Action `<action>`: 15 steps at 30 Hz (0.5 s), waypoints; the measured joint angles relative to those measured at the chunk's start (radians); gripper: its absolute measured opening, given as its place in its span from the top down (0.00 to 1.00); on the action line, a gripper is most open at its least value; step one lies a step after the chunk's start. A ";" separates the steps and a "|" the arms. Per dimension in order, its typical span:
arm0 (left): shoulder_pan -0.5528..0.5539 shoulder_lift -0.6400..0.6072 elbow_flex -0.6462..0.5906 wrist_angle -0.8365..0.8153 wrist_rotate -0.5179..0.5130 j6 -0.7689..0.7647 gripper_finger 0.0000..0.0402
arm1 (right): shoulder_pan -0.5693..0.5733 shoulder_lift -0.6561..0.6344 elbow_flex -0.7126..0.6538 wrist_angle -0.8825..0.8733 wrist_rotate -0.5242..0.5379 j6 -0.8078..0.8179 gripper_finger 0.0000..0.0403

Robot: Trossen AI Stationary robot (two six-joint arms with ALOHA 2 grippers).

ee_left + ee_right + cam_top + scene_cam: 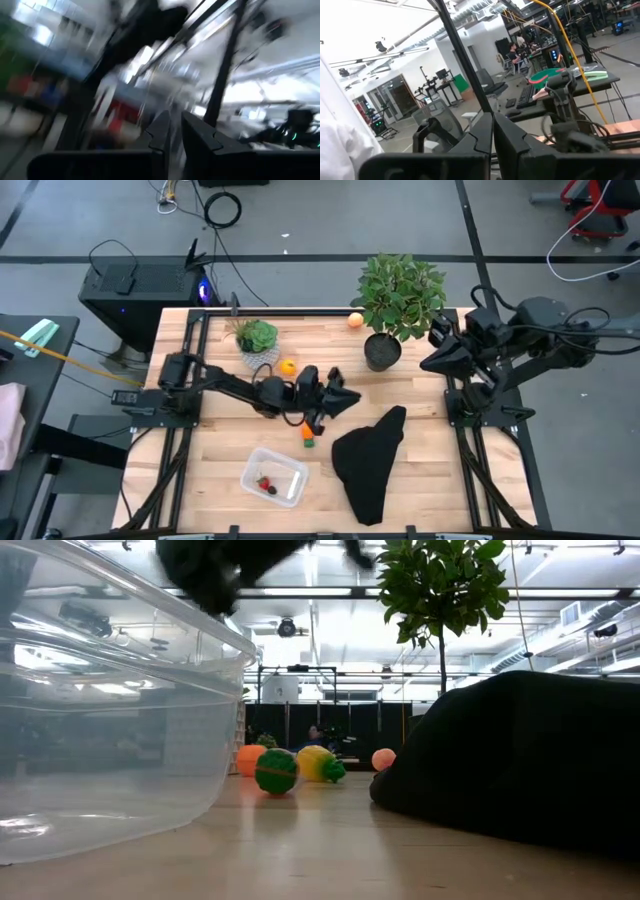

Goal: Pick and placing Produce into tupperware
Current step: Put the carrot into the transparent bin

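High view: left end effector (338,395) nearly closed, empty, above carrot (307,434); tupperware (274,476) nearby.

So the tupperware (291,464) is a shallow clear tub with rounded corners, sitting open and upright near the front of the table, a bit left of centre. There's already a small red piece (264,482) inside, with something dark just beside it that I can't make out. The other produce is out on the wood: a tiny carrot (307,436), orange with a green end, lying just behind the tub, a yellow-orange fruit (287,367) further back, and a peach-coloured ball (355,320) near the far edge.
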 joint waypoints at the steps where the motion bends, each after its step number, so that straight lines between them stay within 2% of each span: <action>1: 0.003 -0.012 -0.065 -0.009 -0.006 -0.040 0.87 | 0.000 0.003 0.000 0.001 0.004 0.000 0.94; 4: 0.007 -0.063 -0.261 -0.004 -0.060 -0.097 0.87 | 0.000 0.008 0.000 0.000 0.019 0.000 0.94; 6: 0.011 -0.143 -0.373 -0.003 -0.105 -0.115 0.87 | 0.000 0.012 0.000 0.001 0.029 0.000 0.94; 9: 0.006 -0.289 -0.480 -0.135 -0.157 -0.141 0.88 | 0.000 0.018 0.000 0.002 0.045 -0.001 0.94; 12: -0.016 -0.468 -0.480 -0.478 -0.152 -0.140 0.91 | 0.000 0.026 0.000 0.001 0.075 -0.004 0.94; 15: -0.022 -0.638 -0.360 -1.082 -0.151 -0.159 0.96 | 0.000 0.033 0.000 0.001 0.104 -0.010 0.94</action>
